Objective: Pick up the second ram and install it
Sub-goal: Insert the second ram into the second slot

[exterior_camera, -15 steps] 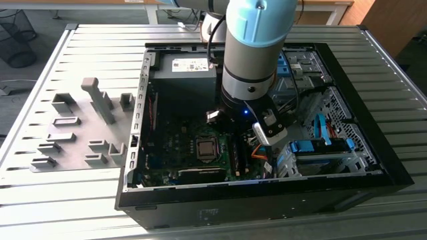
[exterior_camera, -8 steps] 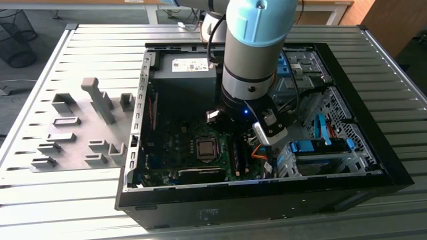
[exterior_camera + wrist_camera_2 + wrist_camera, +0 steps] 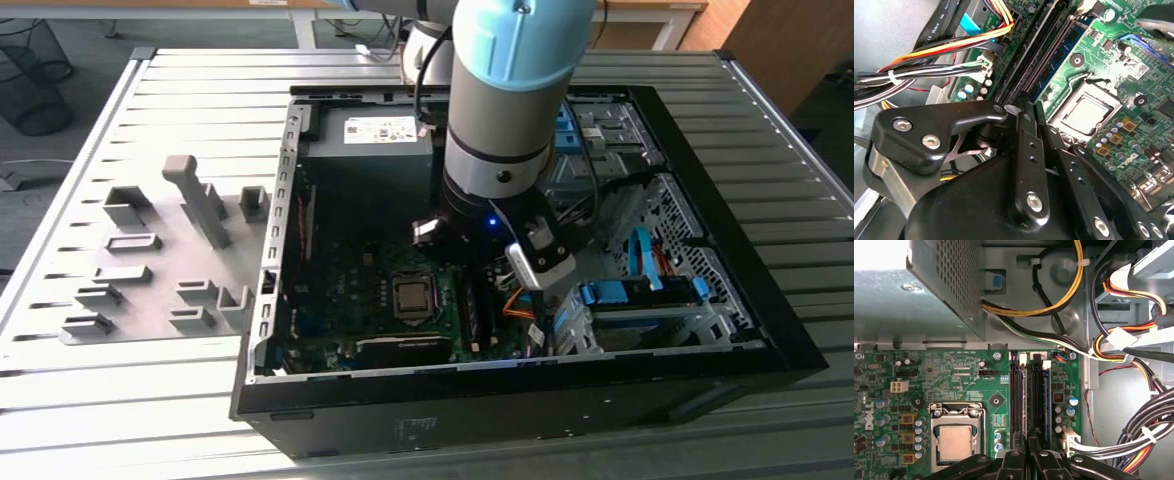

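Item: black two-fingered tool (image 3: 1029, 452), fingers together, above the motherboard's black memory slots (image 3: 1018, 400). Second ram, thin blue-green circuit-board stick (image 3: 1061, 57), stands in its slot. Step: seating, judged; next needs an even downward press.

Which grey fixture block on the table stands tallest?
The narrow upright post near the far side of the group, in the exterior view; it rises well above the rest, which are low and squat.

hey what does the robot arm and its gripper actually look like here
In the exterior view the arm is a thick silver-grey tube with a light blue cap at its joint, darkening to black near the wrist, where a small blue light glows. A black cable runs along it. In both wrist views the gripper is glossy black, with linkage bars fastened by silver screws.
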You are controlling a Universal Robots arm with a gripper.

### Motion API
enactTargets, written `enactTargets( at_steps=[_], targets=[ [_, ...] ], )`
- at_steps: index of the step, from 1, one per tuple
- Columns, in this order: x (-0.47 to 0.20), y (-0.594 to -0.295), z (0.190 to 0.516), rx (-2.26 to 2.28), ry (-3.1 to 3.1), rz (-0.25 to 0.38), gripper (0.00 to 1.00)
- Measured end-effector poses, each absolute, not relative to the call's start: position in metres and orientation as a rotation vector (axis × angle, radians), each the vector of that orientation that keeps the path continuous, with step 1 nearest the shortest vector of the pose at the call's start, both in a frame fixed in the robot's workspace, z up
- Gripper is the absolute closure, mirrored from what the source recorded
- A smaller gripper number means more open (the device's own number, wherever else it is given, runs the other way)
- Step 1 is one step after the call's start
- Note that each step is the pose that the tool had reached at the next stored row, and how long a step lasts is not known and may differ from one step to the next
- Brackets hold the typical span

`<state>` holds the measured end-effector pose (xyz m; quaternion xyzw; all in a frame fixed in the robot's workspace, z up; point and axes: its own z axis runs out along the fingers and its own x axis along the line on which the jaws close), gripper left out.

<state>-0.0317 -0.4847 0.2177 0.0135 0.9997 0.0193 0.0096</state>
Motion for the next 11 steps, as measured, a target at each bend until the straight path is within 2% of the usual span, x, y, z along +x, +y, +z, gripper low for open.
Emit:
enactTargets(
  at_steps=[11],
  targets=[
    [-0.0317, -0.4847, 0.2153, 0.041, 3.122, 0.061, 0.86]
  ],
)
